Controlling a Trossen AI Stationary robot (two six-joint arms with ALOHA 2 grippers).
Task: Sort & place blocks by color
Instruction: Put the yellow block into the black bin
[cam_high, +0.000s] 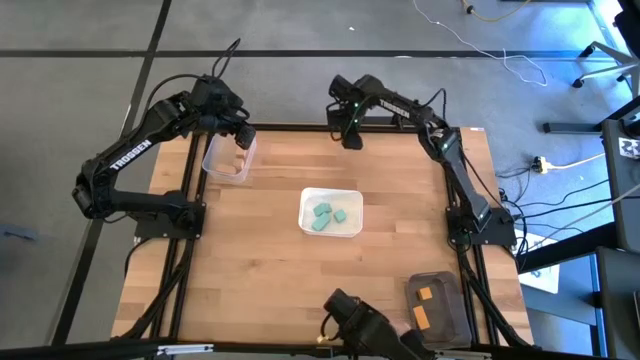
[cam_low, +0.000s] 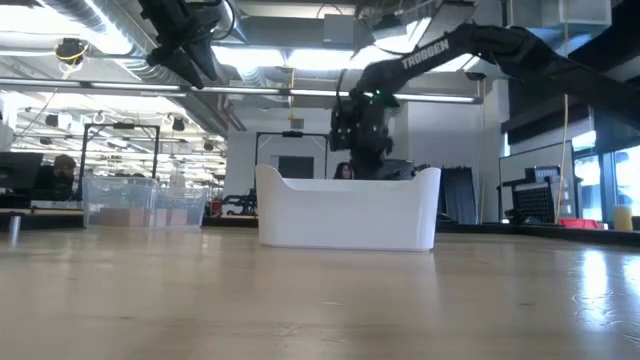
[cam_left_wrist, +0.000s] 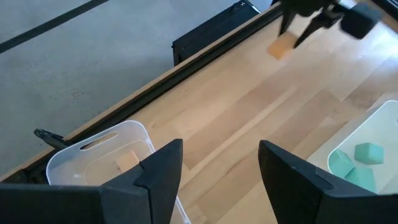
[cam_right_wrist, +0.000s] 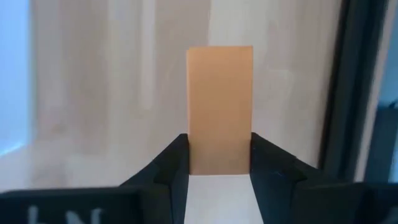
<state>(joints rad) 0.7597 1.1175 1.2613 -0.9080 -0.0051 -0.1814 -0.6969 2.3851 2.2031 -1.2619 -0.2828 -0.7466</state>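
Wood block in play: a pale natural wood block (cam_right_wrist: 219, 109) is pinched between the two fingers of the right claw (cam_right_wrist: 219, 163), standing up past the fingertips; from the left wrist camera the same block (cam_left_wrist: 281, 48) shows at that claw's tips, over the far edge of the table (cam_high: 260, 260).
Right claw: closed on the wood block and pointing down, seen from above at the far edge of the table (cam_high: 351, 133), well beyond the white tray.
Teal blocks: three teal green blocks (cam_high: 331, 216) lie together in the white square tray (cam_high: 308, 198) at mid-table, nearer the viewer than the right claw and between the two arms; all three of them (cam_left_wrist: 360, 160) show at the edge of the left wrist picture.
Left claw: fingers spread wide with nothing between them (cam_left_wrist: 221, 163), hanging over the clear plastic tub (cam_high: 222, 169) at the table's far left corner (cam_high: 240, 135).
Block in the tub: one pale wood block (cam_left_wrist: 127, 161) lies on the tub floor, directly below and just beside the left claw's finger.
Orange blocks: two orange blocks (cam_high: 424, 304) sit in a dark-looking tub (cam_high: 450, 300) at the near right corner, well apart from both claws.
Low camera: the white tray (cam_low: 348, 212) hides its contents; the clear tub (cam_low: 145, 202) stands to its left.
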